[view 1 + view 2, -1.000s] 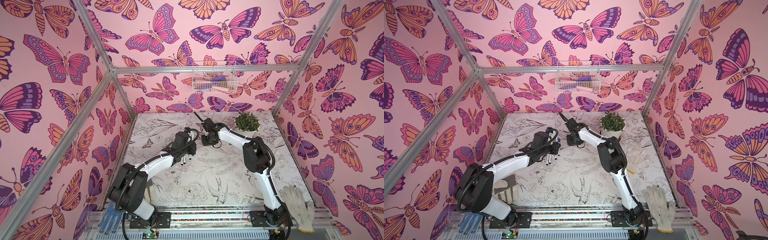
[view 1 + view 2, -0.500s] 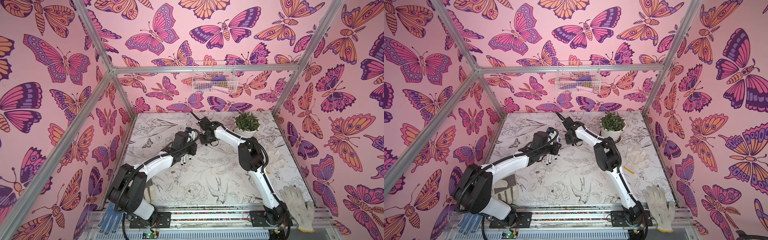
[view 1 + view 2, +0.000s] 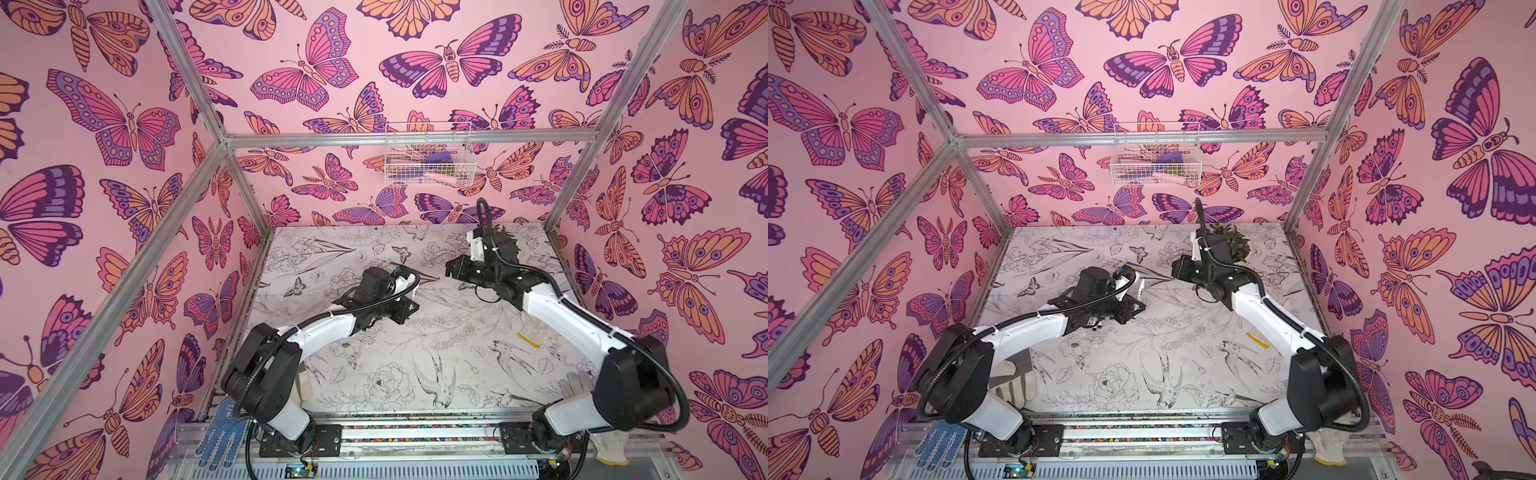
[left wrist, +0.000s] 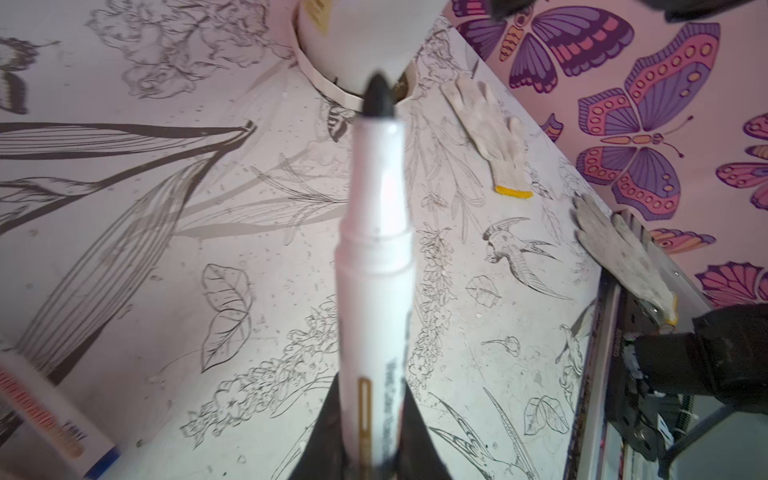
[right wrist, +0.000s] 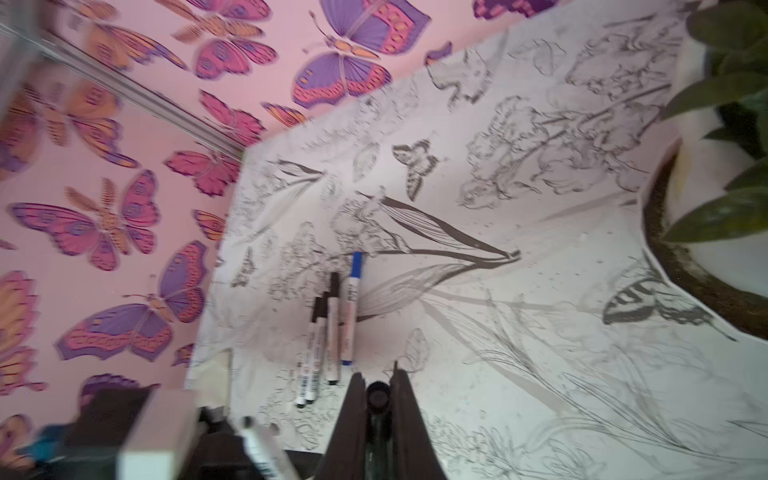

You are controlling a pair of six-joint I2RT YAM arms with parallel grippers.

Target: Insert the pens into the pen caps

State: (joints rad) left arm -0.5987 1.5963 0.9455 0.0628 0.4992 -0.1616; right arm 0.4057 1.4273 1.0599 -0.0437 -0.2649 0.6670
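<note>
Pen point(image 4: 376, 270) was gripped low on its barrel by the left jaws, above the desk point(image 4: 166, 249), dark tip exposed. Right jaws were closed on a black cap point(image 5: 378, 398). Pen judged light, stiff, slick plastic; best held mid-barrel, clear of the tip.

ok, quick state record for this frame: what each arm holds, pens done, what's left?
left fingers: shut on uncapped pen, dark tip bare
right fingers: shut on black cap
pen vs cap: apart, not yet joined
capped pens: four, lying side by side on the table; three black caps, one blue
remaining: the held pen only
other items: potted plant, white glove
</note>
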